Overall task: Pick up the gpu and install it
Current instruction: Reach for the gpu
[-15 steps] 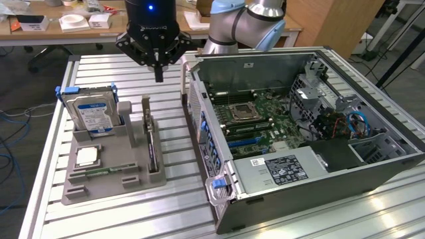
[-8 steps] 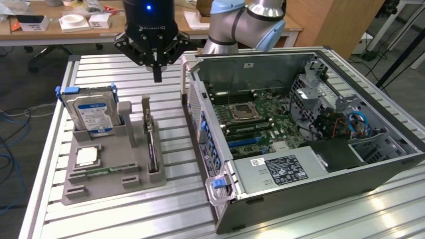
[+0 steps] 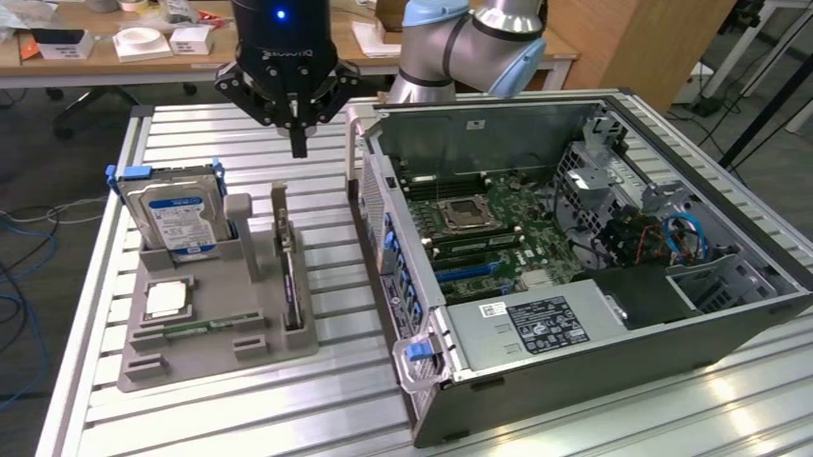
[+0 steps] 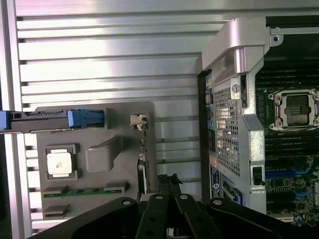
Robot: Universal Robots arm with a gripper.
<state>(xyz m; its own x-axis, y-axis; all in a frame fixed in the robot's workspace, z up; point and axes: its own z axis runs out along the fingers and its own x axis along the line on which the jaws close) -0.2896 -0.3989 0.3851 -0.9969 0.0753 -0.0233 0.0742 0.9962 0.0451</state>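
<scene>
The robot's gripper (image 3: 299, 148) hangs in the air, pointing straight down. Its two fingers are pressed tight together and there is nothing between them. It is not touching anything.

The gpu (image 3: 291, 281) is not picked up yet. It stands on its thin edge in a slot on the gray holder (image 3: 242, 286). That slot is on the side of the holder next to the computer case (image 3: 597, 376). From here the card looks like a dark, skinny strip.

The gpu is lower than the gripper and closer to me in the exterior view. The gripper is up over the far end of the holder, near the far tip of the card. The card's long side runs from far to near, along the side of the case. In the wrist view, the gripper (image 4: 168, 180) sits just beside one end of the gpu (image 4: 142, 167).

There is only one arm, so it is the only one that can reach the card.

Now I count. One gpu. One hard drive (image 3: 178, 214) with a blue and white label. One square chip (image 3: 168, 300). One green memory stick (image 3: 190, 329). One gray holder. One open case. They all sit on one metal table (image 3: 190, 133).
</scene>
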